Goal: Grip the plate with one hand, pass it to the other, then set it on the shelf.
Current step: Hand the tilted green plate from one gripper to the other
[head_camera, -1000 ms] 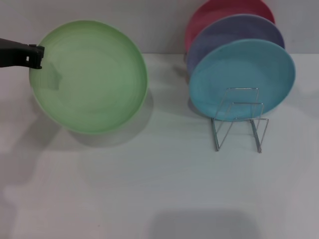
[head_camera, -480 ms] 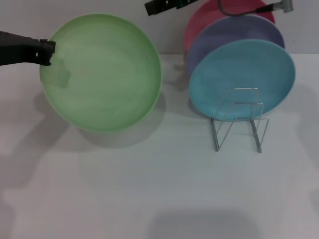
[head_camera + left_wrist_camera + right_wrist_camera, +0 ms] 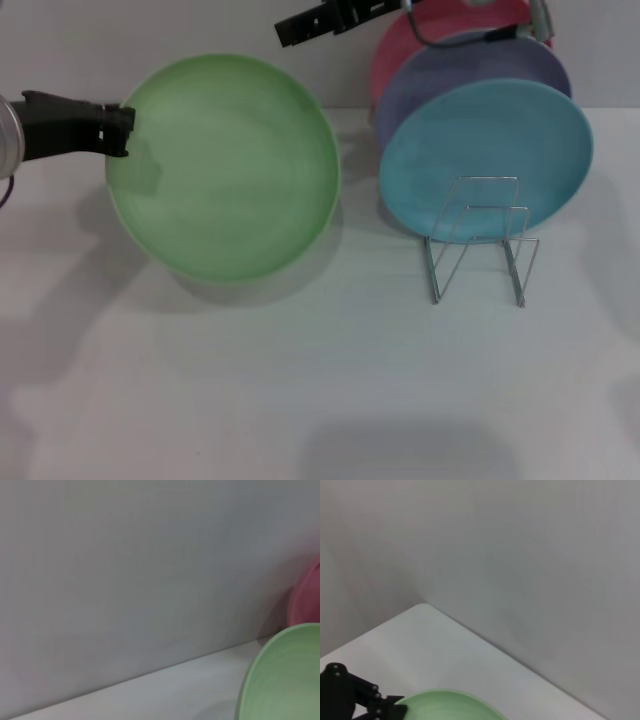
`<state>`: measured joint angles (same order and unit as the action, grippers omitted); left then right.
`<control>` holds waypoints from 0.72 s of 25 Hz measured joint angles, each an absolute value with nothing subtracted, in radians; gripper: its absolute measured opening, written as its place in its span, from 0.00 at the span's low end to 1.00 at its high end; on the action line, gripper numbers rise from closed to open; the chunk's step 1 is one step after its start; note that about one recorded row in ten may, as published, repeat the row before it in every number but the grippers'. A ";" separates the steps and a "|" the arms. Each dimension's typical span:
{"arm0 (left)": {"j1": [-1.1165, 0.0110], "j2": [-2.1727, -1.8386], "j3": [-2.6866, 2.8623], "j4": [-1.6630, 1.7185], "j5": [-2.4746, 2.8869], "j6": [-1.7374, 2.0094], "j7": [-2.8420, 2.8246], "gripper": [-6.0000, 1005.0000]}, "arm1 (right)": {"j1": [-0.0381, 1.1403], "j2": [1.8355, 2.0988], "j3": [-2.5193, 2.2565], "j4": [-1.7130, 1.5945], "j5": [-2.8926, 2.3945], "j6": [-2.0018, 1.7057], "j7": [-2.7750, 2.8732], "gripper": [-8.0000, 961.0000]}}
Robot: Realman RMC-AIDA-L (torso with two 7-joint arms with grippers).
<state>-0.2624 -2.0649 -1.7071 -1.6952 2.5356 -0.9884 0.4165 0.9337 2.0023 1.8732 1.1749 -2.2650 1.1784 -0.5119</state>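
Holding the plate (image 3: 228,170) by its left rim, my left gripper (image 3: 122,131) is clamped on it, clear above the table (image 3: 320,380). Handover step pending: my right gripper (image 3: 285,32) hovers behind the plate's top edge, fingers open. Next, it must seize the free rim, then the rack (image 3: 480,240).

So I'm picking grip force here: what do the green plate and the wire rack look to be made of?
The green plate, held at its rim by the left gripper, looks like matte plastic: even, dull colour with no sharp glare, though glazed ceramic can't be fully ruled out. The wire rack looks like thin bare metal wire, silvery with bright glints along its loops.
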 joint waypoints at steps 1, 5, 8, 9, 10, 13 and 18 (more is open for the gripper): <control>-0.262 -2.065 -1.704 -1.689 2.534 -0.985 0.417 0.04 | 0.939 2.005 1.877 1.161 -2.264 1.178 -0.517 0.81; -0.262 -2.065 -1.688 -1.684 2.524 -0.975 0.417 0.04 | 0.967 2.012 1.883 1.095 -2.267 1.163 -0.536 0.81; -0.261 -2.065 -1.683 -1.689 2.519 -0.974 0.417 0.04 | 0.984 2.013 1.882 1.058 -2.269 1.148 -0.544 0.81; -0.261 -2.065 -1.682 -1.690 2.514 -0.973 0.417 0.04 | 0.990 2.013 1.879 1.044 -2.270 1.138 -0.547 0.81; -0.261 -2.065 -1.682 -1.690 2.514 -0.973 0.417 0.04 | 0.990 2.013 1.879 1.044 -2.270 1.138 -0.547 0.81; -0.263 -2.065 -1.682 -1.691 2.510 -0.972 0.418 0.04 | 0.999 2.015 1.873 1.026 -2.270 1.126 -0.549 0.81; -0.270 -2.065 -1.681 -1.686 2.509 -0.971 0.419 0.04 | 1.019 2.021 1.871 0.993 -2.271 1.124 -0.564 0.81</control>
<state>-0.2695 -2.0646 -1.6813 -1.6858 2.5095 -0.9712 0.4188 1.0190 2.0212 1.8714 0.9926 -2.2714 1.1240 -0.5638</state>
